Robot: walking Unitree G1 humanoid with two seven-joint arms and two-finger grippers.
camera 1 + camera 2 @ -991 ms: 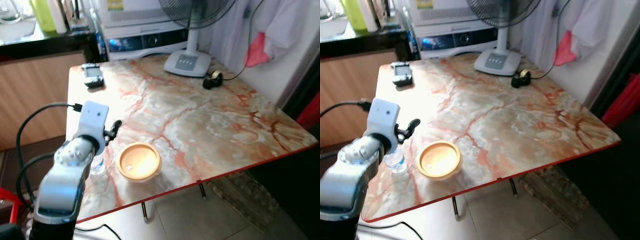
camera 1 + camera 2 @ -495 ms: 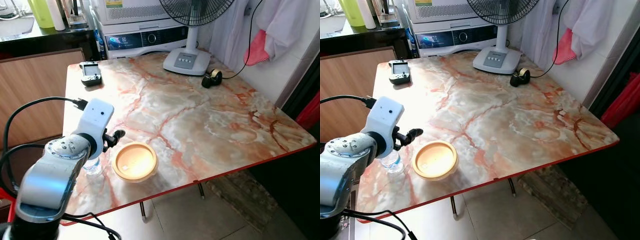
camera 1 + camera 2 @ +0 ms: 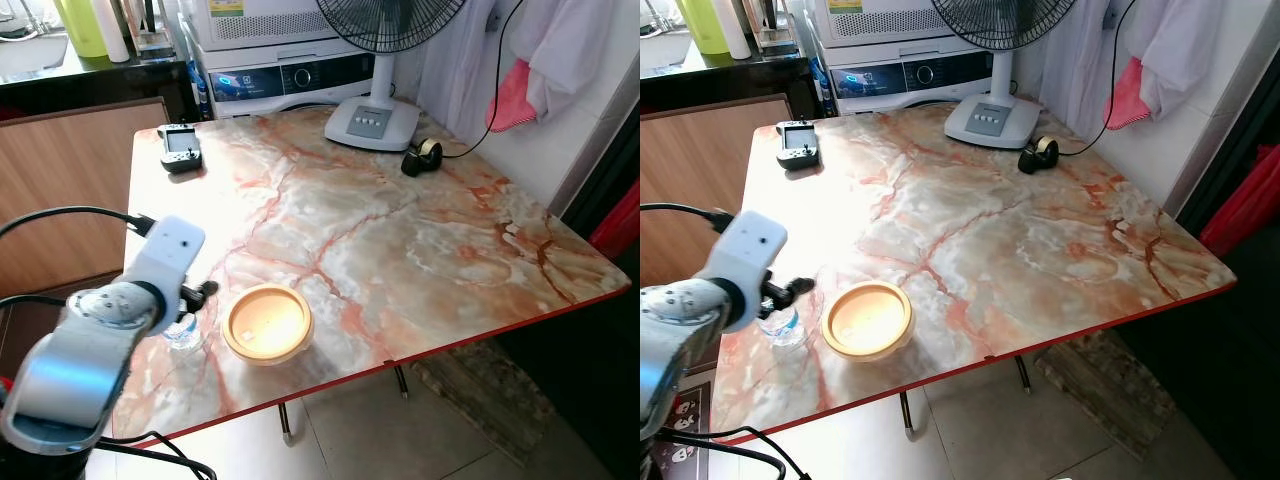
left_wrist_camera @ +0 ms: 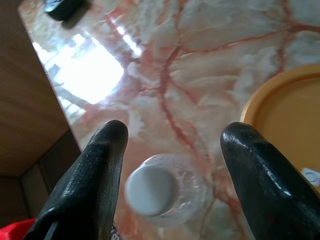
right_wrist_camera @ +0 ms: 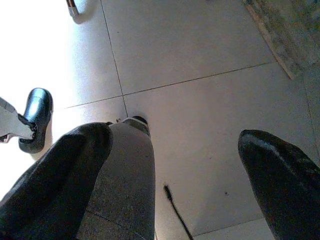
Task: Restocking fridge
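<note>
While the left hand [image 4: 170,165] hovers wide open above the bottle [image 4: 155,190], beside the orange bowl [image 3: 267,324], the grasp is pending: lower, then close.

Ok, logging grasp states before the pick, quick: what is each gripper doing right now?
Left gripper: open, fingers on either side of the small water bottle on the table, holding nothing.
Right gripper: open, empty, hanging over the floor.

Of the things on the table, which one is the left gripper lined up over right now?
The small clear water bottle with the white cap. It stands between the open fingers of the left gripper, beside the orange bowl; the remote, fan and tape lie far across the table.
</note>
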